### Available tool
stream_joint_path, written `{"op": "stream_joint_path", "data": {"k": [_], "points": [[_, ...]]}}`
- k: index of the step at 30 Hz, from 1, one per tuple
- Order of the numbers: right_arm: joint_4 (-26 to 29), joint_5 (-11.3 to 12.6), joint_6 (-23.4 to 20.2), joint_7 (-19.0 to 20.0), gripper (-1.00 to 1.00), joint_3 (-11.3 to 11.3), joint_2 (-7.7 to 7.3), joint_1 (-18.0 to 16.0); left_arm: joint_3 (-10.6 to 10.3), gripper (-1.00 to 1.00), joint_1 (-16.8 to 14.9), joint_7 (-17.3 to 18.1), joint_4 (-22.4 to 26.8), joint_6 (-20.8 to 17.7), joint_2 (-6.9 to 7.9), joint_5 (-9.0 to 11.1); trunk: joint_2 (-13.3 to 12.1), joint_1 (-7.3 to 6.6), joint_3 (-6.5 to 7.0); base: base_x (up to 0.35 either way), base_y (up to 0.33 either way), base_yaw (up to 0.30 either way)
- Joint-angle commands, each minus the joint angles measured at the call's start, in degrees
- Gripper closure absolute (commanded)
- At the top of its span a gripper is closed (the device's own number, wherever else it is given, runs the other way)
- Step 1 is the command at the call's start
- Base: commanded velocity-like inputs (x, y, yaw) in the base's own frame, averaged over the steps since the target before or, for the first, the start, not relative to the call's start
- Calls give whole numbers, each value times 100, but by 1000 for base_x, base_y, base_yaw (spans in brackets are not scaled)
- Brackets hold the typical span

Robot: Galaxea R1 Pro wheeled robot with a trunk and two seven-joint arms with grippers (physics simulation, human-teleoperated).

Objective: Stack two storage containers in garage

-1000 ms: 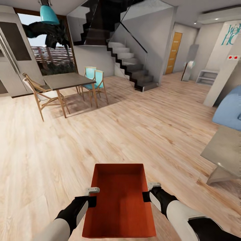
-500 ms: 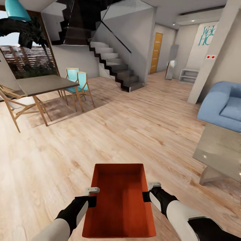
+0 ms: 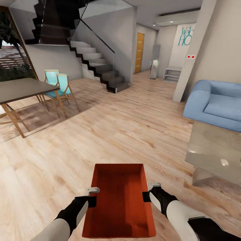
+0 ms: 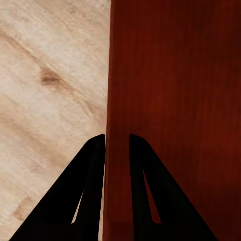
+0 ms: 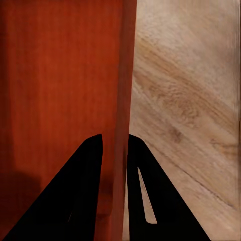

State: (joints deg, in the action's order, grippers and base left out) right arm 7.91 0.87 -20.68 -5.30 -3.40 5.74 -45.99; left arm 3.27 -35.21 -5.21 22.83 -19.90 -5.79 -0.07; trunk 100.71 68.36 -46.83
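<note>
Carrying one storage container (image 3: 119,201) between us, we pinch its long walls: the left gripper (image 4: 117,145) has its jaws pressed on the left wall, one finger inside and one outside, and the right gripper (image 5: 115,145) clamps the right wall likewise. The bin hangs level between the jaws above the wood-plank floor (image 3: 127,134) of the living room, open top up. We judge the hold thin; a sharp turn of the base near the glass table (image 3: 217,154) could twist the wall loose from either jaw or clip a corner.
</note>
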Motion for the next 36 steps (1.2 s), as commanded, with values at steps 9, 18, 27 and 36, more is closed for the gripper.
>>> {"op": "stream_joint_path", "data": {"k": [9,18,27,36], "points": [[27,-184,29,-103,100,-99,-75,-6,-19,100,-2,-42,-7,-32,-1,71,2,3,-5,346,85,-193],[27,-184,29,-102,100,-99,-76,-6,-19,100,2,-42,-7,-32,-1,69,2,3,-25,346,112,187],[27,-184,29,-102,100,-99,-74,-6,-19,100,4,-42,-7,-32,-1,69,2,3,-49,346,115,173],[27,-184,29,-102,100,-99,-75,-6,-22,100,-1,-42,-7,-32,-1,69,2,3,-40,346,116,-156]]}}
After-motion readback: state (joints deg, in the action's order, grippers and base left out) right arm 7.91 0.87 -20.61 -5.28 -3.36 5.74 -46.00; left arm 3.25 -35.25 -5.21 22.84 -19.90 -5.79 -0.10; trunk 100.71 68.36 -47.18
